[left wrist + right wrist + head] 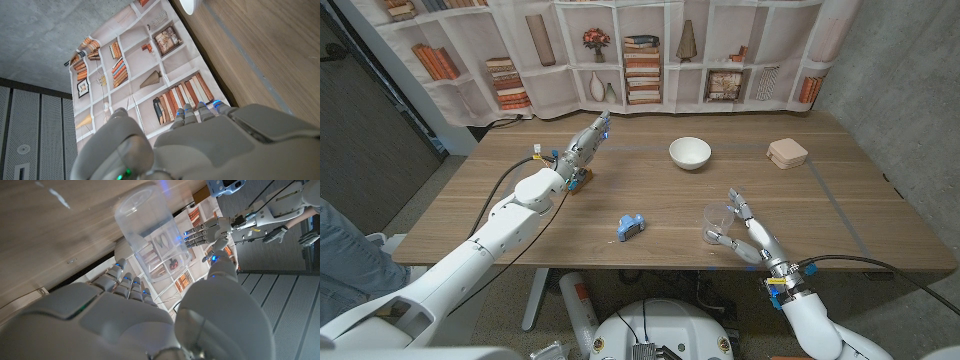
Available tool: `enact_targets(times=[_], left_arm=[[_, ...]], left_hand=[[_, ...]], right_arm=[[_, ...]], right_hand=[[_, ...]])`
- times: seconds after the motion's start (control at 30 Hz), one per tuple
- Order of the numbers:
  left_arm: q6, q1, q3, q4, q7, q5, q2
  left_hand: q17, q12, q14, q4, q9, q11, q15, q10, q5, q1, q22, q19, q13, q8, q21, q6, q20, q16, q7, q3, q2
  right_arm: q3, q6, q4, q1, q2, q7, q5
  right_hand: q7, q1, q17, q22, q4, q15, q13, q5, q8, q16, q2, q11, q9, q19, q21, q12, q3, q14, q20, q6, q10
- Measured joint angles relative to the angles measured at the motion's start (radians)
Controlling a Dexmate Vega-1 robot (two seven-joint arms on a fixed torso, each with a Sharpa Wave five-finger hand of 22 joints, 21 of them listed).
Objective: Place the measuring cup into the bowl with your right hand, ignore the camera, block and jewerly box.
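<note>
Wood-grain desk (620,185) ran back to a curtain printed with bookshelves (620,60). Nearest the front edge, toward the right corner, the right hand (745,235) reached at the clear measuring cup (718,218), which stood on the desk surface. Its fingers (732,205) were spread wide on either side of the cup; in the right wrist view they lay just beside the cup (150,235), but a closed grip could not be made out, so the cup did not look lifted. A little left of it, near the middle of the front half, lay a small blue camera (629,227), well apart from the hand. Further back, the white bowl (690,153) sat near the middle of the far edge with nothing in it, and a pinkish jewelry box (787,153) lay toward the far right corner. At the far left, the left hand (584,148) stood with fingers extended and together, holding nothing, a small block (577,184) just under the forearm. By my reading, the task was at the grasp: gripping, carrying to the bowl and releasing remained.
</note>
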Motion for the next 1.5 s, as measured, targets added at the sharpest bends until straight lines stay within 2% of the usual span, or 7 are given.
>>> enact_targets(times=[0.27,0.67,0.73,0.83,1.3,1.5], left_arm=[[0.0,0.0,0.0,0.0,0.003,0.0,0.0],[0.0,0.0,-0.002,-0.001,0.007,-0.002,0.003],[0.001,0.001,-0.003,-0.001,0.008,-0.004,0.004],[0.001,0.003,-0.004,-0.001,0.008,-0.005,0.004],[0.003,0.009,-0.008,-0.001,0.006,-0.008,0.01],[0.003,0.013,-0.01,-0.002,0.006,-0.011,0.011]], left_hand=[[0.0,0.0,0.0,0.0,0.0,0.0,0.0,0.0,0.0,0.0,0.0,0.004,0.0,-0.001,0.0,0.0,0.004,0.0,0.0,0.0,0.0],[0.0,0.0,0.0,-0.004,0.0,0.0,0.0,0.0,0.0,0.0,0.0,0.004,0.0,-0.001,0.0,0.0,0.004,0.0,0.0,-0.004,0.0],[0.0,0.0,0.0,-0.004,0.0,0.0,0.0,0.0,0.0,0.0,0.0,0.004,0.0,-0.001,0.0,0.0,0.004,0.0,0.0,-0.004,0.0],[0.0,0.0,0.0,-0.004,0.0,0.0,0.0,0.0,0.0,0.0,0.0,0.004,0.0,-0.001,0.0,0.0,0.004,0.0,0.0,-0.004,0.0],[0.0,0.0,0.0,-0.004,0.0,0.0,0.0,0.0,0.0,0.004,0.0,0.004,0.0,-0.001,0.0,0.0,0.004,0.0,0.0,-0.004,0.004],[0.0,0.0,0.0,-0.004,0.0,0.0,0.0,0.0,0.0,0.005,0.0,0.004,0.0,0.0,0.0,0.0,0.003,0.0,0.0,-0.004,0.005]], right_arm=[[-0.02,0.0,0.018,0.024,-0.005,-0.007,0.01],[-0.048,-0.001,0.035,0.05,-0.009,-0.016,0.019],[-0.054,-0.002,0.039,0.056,-0.009,-0.017,0.022],[-0.06,-0.002,0.043,0.061,-0.009,-0.018,0.025],[-0.083,-0.001,0.057,0.08,-0.005,-0.03,0.029],[-0.09,0.001,0.063,0.087,-0.001,-0.039,0.029]], right_hand=[[-0.004,0.005,0.0,0.0,0.004,-0.004,0.0,0.0,0.006,0.0,0.005,0.0,0.0,0.005,-0.004,0.003,-0.004,0.004,0.005,0.004,0.0],[-0.009,0.011,0.0,0.0,0.008,-0.011,0.0,0.004,0.008,0.004,0.0,-0.002,0.0,0.011,-0.01,0.011,-0.008,0.011,0.0,0.009,0.017],[-0.009,0.015,0.0,0.0,0.008,-0.016,0.0,0.004,0.008,0.004,0.004,-0.001,0.0,0.017,-0.012,0.011,-0.008,0.017,0.006,0.017,0.024],[-0.011,0.016,0.0,0.0,0.004,-0.016,0.0,0.004,0.016,0.004,0.005,-0.003,0.0,0.022,-0.012,0.011,-0.012,0.016,0.0,0.018,0.029],[-0.011,0.021,0.0,0.005,0.011,-0.018,0.0,0.011,0.016,0.007,0.01,-0.005,0.0,0.037,-0.012,0.019,-0.019,0.036,0.002,0.04,0.049],[-0.014,0.028,0.0,0.005,0.011,-0.024,0.0,0.019,0.025,0.012,0.017,-0.011,0.0,0.052,-0.012,0.026,-0.019,0.053,0.002,0.061,0.072]])
